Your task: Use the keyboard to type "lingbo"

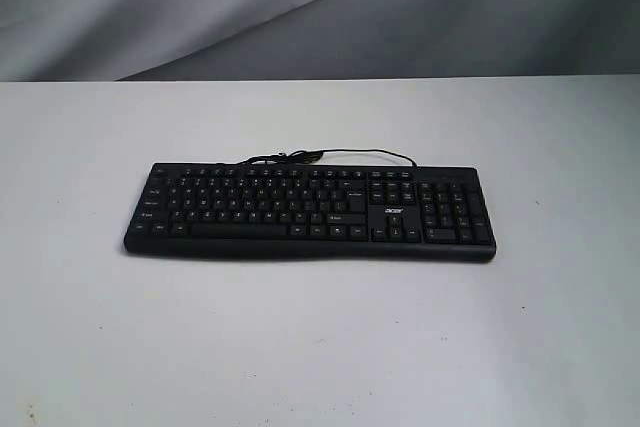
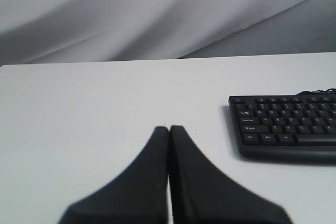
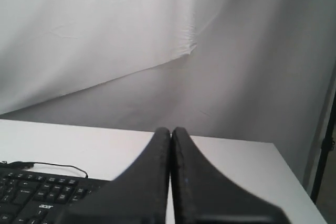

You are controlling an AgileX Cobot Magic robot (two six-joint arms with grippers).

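A black keyboard (image 1: 310, 209) lies flat at the centre of a white bench (image 1: 320, 347), its long edge running from 9 to 3 o'clock and its thin cable (image 1: 330, 157) looping off toward 12 o'clock. No arm appears in the exterior view and no key is being touched, so typing "lingbo" looks not yet begun, with all six letters left; nothing shows what may have been entered. Only the wrist views show the arms: the left end effector (image 2: 169, 128) is clenched and empty above bare bench, apart from the keyboard's 9 o'clock end, and the right end effector (image 3: 170, 129) is likewise clenched and empty, raised near the number-pad end at 3 o'clock
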